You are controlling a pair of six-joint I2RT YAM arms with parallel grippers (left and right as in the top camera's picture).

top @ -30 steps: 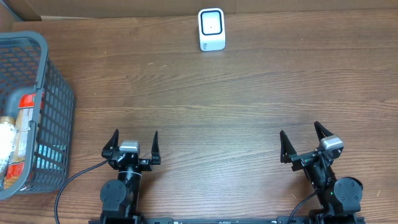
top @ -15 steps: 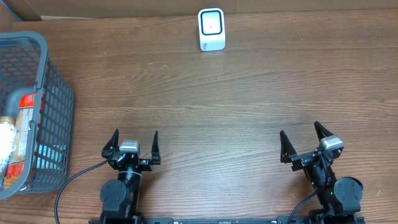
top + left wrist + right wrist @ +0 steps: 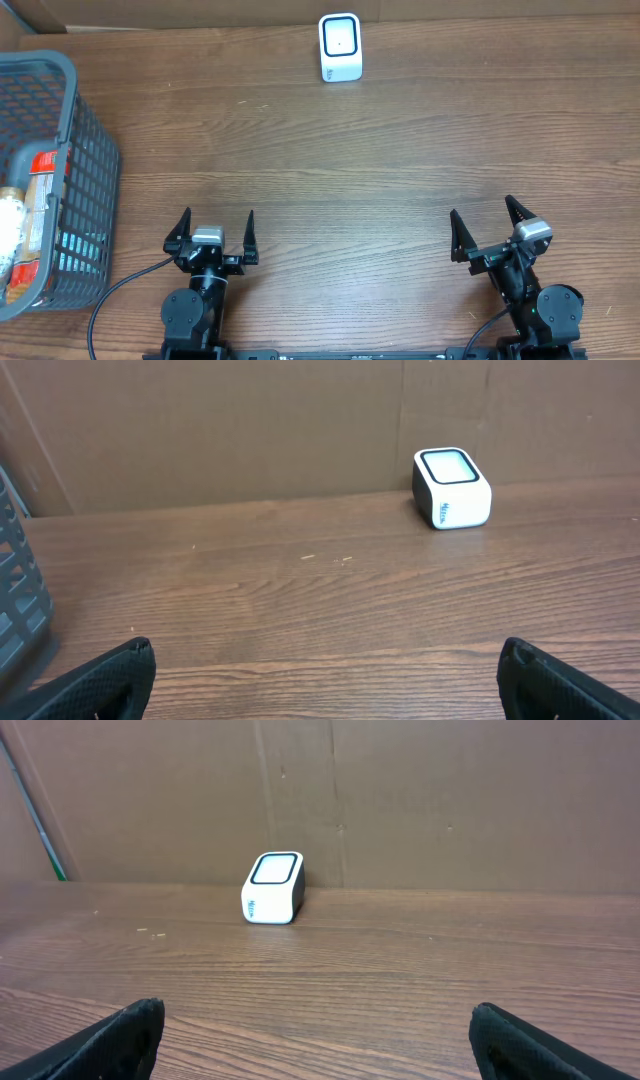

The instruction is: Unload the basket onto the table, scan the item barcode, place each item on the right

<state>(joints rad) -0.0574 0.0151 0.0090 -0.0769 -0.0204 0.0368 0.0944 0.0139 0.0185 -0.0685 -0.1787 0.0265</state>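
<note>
A white barcode scanner (image 3: 340, 46) with a dark-rimmed window stands at the back middle of the table; it also shows in the left wrist view as the scanner (image 3: 452, 488) and in the right wrist view as the scanner (image 3: 273, 887). Packaged items (image 3: 28, 215) lie inside a grey wire basket (image 3: 88, 150) at the far left. My left gripper (image 3: 213, 231) sits open near the front edge, nothing between its fingers. My right gripper (image 3: 485, 230) is open at the front right, also holding nothing. In the wrist views the left gripper (image 3: 325, 665) and right gripper (image 3: 318, 1025) frame bare wood.
A brown cardboard wall (image 3: 250, 430) runs along the back of the table behind the scanner. The basket's dark mesh edge (image 3: 20, 590) shows at the left of the left wrist view. A cable (image 3: 115, 295) trails from the left gripper.
</note>
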